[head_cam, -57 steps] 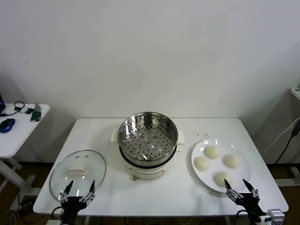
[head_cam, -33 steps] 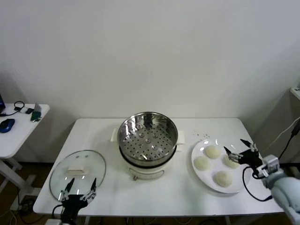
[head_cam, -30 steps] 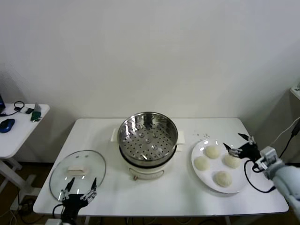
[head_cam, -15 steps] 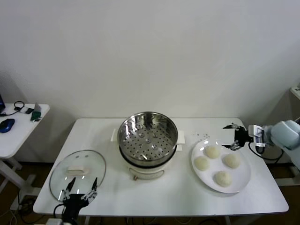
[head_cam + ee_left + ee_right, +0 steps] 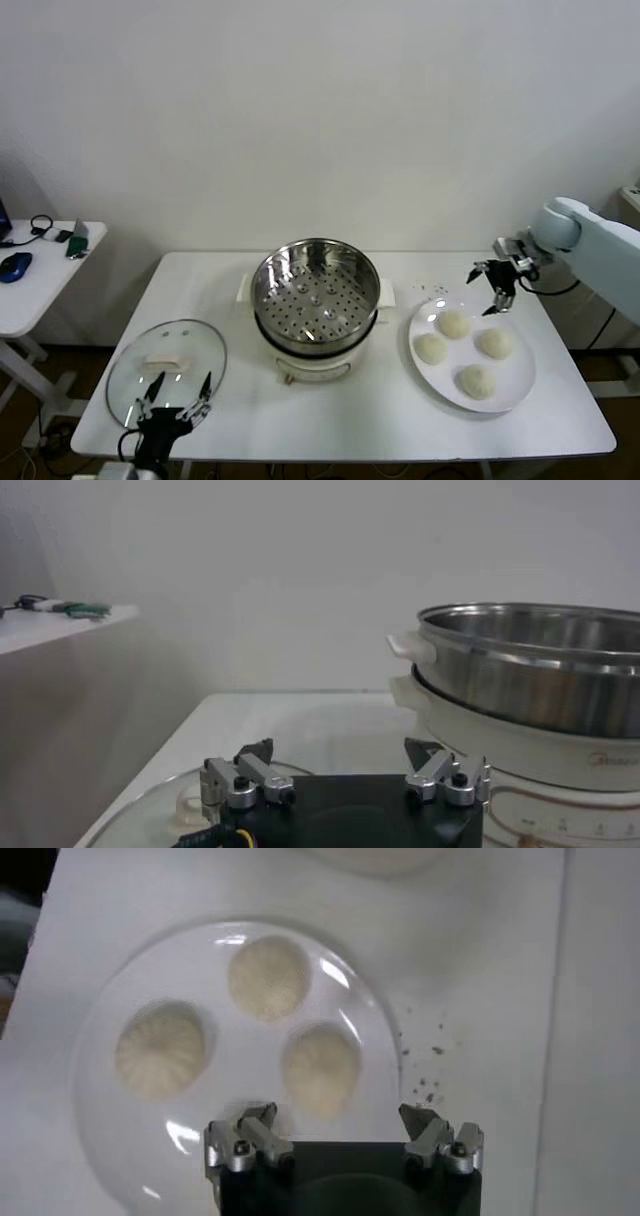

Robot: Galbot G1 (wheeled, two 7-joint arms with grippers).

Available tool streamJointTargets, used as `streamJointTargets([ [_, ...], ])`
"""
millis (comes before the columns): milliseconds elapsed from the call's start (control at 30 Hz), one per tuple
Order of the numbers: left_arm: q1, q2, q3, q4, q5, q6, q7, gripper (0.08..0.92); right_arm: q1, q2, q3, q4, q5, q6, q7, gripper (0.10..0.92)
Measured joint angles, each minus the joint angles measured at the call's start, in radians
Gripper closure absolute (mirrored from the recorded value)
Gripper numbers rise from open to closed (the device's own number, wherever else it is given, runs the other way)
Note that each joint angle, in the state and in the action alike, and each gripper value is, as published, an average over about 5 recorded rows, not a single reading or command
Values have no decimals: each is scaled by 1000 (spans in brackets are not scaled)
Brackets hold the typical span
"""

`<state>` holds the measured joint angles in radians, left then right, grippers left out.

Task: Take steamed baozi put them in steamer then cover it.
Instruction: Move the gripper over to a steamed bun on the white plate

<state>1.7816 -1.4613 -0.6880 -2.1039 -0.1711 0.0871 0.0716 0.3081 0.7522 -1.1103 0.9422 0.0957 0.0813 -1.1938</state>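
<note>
Resting on a round white plate (image 5: 515,385): four pleated cream-white round baozi (image 5: 453,324). Right gripper (image 5: 491,281) above them, jaws spread wide, empty; left gripper (image 5: 170,398) likewise by the bench's (image 5: 350,420) near edge.

Even, bright light falls from above — shadows on the table (image 5: 380,410) stay soft and short. The steamer (image 5: 315,290) shows sharp glints on its rim, and the plate (image 5: 100,1098) carries white glare patches. The right wrist view is slightly soft.

Four steamed baozi (image 5: 453,324) on one plate (image 5: 516,383), one steamer (image 5: 315,297), one cover (image 5: 166,367).
</note>
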Motion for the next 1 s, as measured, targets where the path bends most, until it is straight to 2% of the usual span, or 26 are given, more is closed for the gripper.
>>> streamJointTargets([
  [1000,25,4,-12,-21,3,5,7,177,-98,205,-18,-221,-18,-40,5,203],
])
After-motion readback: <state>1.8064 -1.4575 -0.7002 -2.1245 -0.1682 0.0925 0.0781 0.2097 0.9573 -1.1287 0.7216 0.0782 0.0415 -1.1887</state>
